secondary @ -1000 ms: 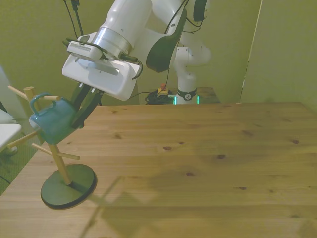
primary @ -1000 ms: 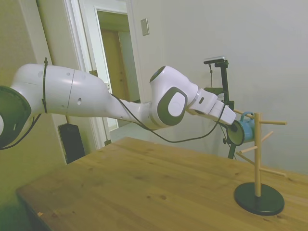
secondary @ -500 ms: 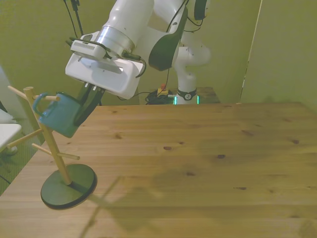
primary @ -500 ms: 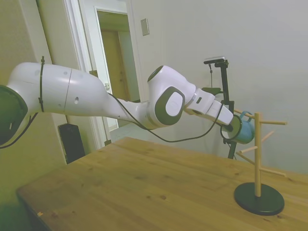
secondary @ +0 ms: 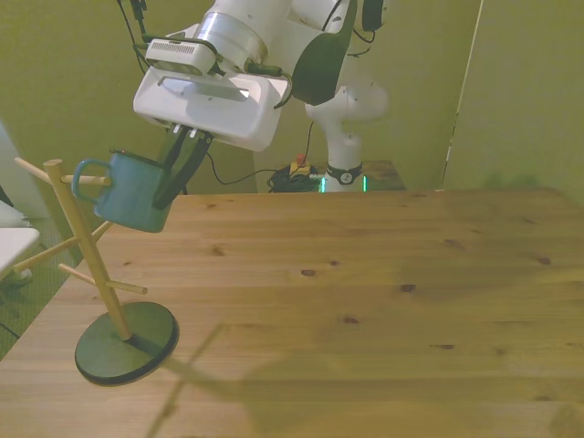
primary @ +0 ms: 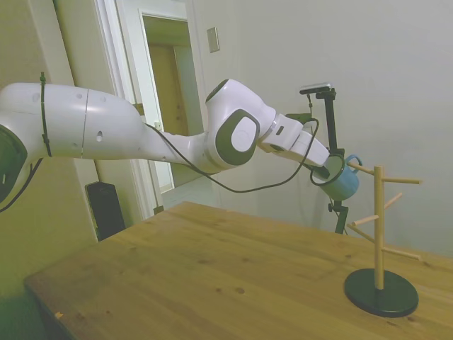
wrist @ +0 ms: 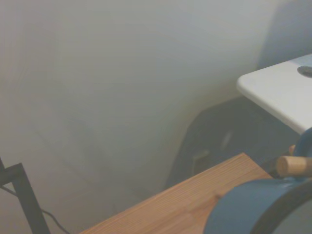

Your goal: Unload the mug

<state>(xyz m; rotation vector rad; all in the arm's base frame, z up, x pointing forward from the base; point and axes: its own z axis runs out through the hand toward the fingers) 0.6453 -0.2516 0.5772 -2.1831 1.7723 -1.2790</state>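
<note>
Front view: near the wooden table's [secondary: 383, 301] left edge stands a black-based wooden peg rack [secondary: 109, 301]; above it the small teal-blue enamel-style mug [secondary: 132, 190] is held tilted, its loop handle apparently still around an upper peg's tip. The two-finger gripper [secondary: 178, 173] is closed on the mug's rim wall. The mug is judged light, rigid and slick, so this rim pinch may let it swivel.

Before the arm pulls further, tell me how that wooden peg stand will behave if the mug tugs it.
The stand looks light: thin post, slim pegs. It may tip, since the mug's handle, still round the top peg, pulls high up. The wide dark base probably resists mild tugs.
</note>
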